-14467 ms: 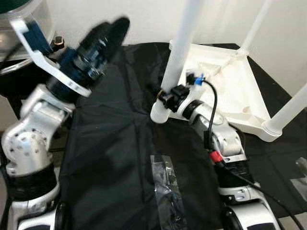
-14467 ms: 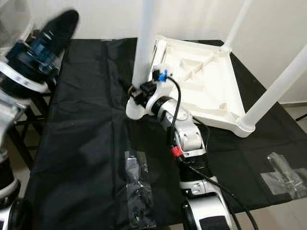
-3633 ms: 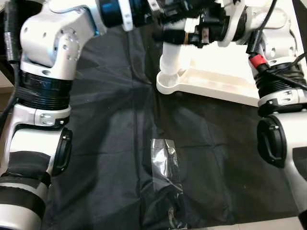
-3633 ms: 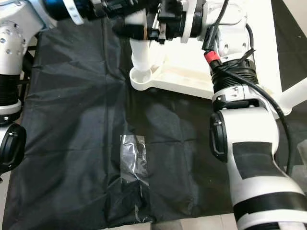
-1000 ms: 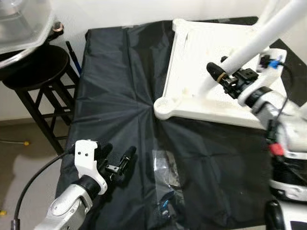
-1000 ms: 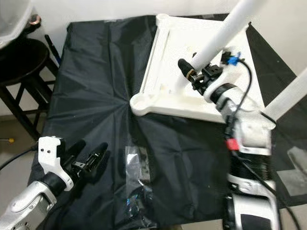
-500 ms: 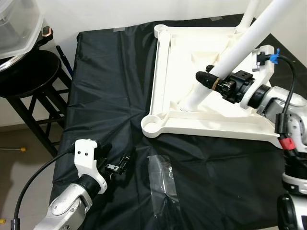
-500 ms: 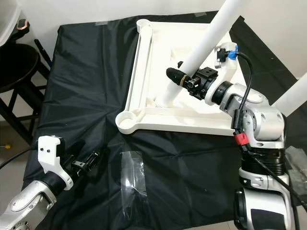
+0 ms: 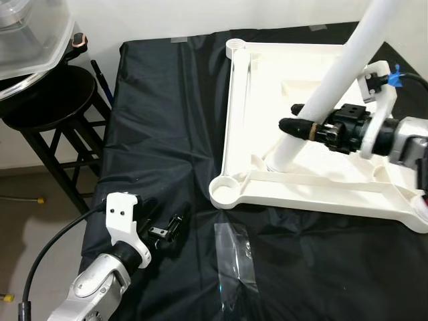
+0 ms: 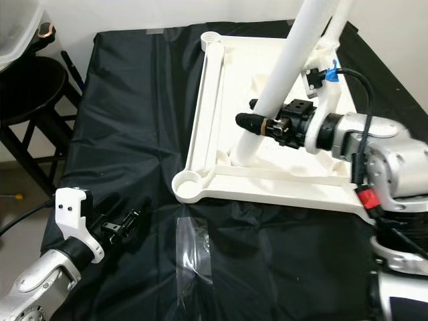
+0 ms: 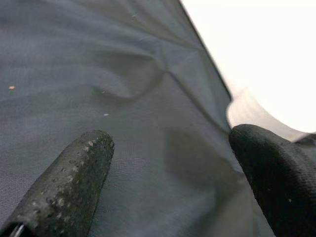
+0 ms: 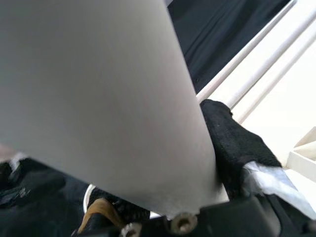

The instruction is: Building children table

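The white children's table top [image 9: 231,120] lies upside down on a black cloth [image 9: 154,134]. Its near corner socket [image 9: 224,190] stands empty. My right gripper [image 9: 297,130] is shut on a white round leg [image 9: 338,80], held slanted above the table top. The leg's lower end [image 9: 281,157] sits inside the frame, beside that socket. In the right wrist view the leg [image 12: 98,89] passes right against one black finger [image 12: 232,143]. My left gripper [image 9: 172,234] hovers low over the cloth at the front left, open and holding nothing, its fingers [image 11: 69,182] wide apart.
A clear plastic strip lies on the cloth in front of the corner socket. A black stool [image 9: 47,100] and a clear plastic bin [image 9: 33,27] stand left of the table. Another white leg [image 10: 341,17] rises at the far side.
A few seconds ago both grippers were at the leg; the left one has let go and dropped to the front left. Over the last second the camera shifted, and the right gripper kept hold.
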Tool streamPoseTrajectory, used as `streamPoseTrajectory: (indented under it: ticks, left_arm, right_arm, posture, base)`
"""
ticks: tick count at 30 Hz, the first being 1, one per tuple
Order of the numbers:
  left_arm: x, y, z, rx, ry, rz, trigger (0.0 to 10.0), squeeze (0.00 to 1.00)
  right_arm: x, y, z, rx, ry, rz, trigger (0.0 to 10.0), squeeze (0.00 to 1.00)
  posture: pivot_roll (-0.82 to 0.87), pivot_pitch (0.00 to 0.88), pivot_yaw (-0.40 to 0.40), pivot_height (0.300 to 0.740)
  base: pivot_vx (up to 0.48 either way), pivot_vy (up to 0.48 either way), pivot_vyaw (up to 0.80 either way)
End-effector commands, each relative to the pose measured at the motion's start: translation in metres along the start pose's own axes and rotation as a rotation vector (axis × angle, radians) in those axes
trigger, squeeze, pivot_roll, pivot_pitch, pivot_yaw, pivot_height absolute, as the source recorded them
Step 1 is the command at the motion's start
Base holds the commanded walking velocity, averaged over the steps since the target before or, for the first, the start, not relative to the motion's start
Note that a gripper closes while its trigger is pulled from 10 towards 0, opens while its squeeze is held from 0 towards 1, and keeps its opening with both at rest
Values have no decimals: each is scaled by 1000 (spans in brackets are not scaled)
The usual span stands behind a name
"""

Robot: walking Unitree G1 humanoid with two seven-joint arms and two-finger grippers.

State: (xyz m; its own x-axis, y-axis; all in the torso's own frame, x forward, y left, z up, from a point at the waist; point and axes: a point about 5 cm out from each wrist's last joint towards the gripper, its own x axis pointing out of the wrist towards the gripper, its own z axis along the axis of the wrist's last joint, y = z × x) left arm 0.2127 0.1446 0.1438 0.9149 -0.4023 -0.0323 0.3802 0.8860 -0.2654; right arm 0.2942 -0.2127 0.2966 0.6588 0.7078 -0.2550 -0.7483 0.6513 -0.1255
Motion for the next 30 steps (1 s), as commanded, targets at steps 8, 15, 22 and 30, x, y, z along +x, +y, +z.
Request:
streamPoseTrajectory:
  ticks: [8, 15, 22, 30]
  left_arm:
    - [0, 1, -5, -17, 18, -2, 10000, 0]
    - [3, 2, -6, -20, 21, -3, 10000, 0]
    - [11, 10, -1, -12, -8, 40, 10000, 0]
    - [15, 11, 0, -4, -15, 49, 10000, 0]
  right_arm:
    - [10, 6, -22, 88, 115, 74, 10000, 0]
    - [13, -18, -5, -7, -3, -142, 10000, 0]
    - [7, -38, 46, -182, -258, -411, 10000, 0]
    - [11, -26, 83, -176, -475, -358, 10000, 0]
  posture:
    - [-86, 216, -13, 740]
    - [-77, 193, -18, 740]
    - [-82, 178, -24, 740]
    - [-91, 179, -29, 740]
  base:
    - [0, 0, 0]
    - [0, 0, 0]
    - [0, 0, 0]
    - [0, 0, 0]
